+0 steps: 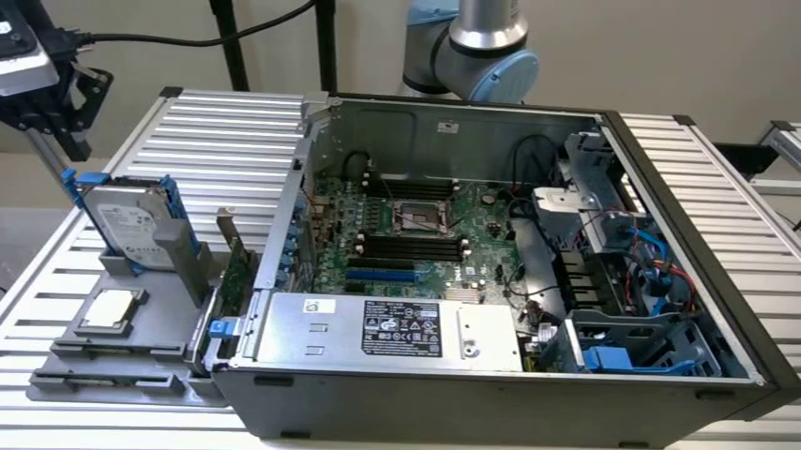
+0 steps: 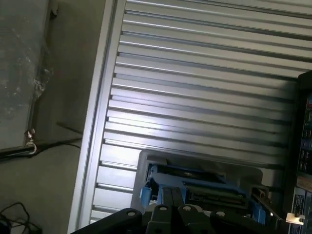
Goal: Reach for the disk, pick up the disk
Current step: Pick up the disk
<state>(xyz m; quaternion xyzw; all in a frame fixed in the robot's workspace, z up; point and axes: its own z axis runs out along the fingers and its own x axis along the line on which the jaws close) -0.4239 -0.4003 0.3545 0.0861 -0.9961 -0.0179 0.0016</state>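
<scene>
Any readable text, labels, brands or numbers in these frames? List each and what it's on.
None legible as words.
White label on the disk: print too small to read.
Black label on the silver box: white print and symbols, too small to read.
White sticker on that box: too small to read.
Stickers seen in the wrist view: blurred.

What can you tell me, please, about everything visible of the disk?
The disk is a flat, silver-grey metal hard drive with a white printed label on its broad face, framed by a bright blue plastic carrier. It stands upright on edge in a grey holder on the slatted table, on the exterior view's left of the open computer case. The claw hangs close by the carrier's top corner; whether it touches cannot be told.
</scene>
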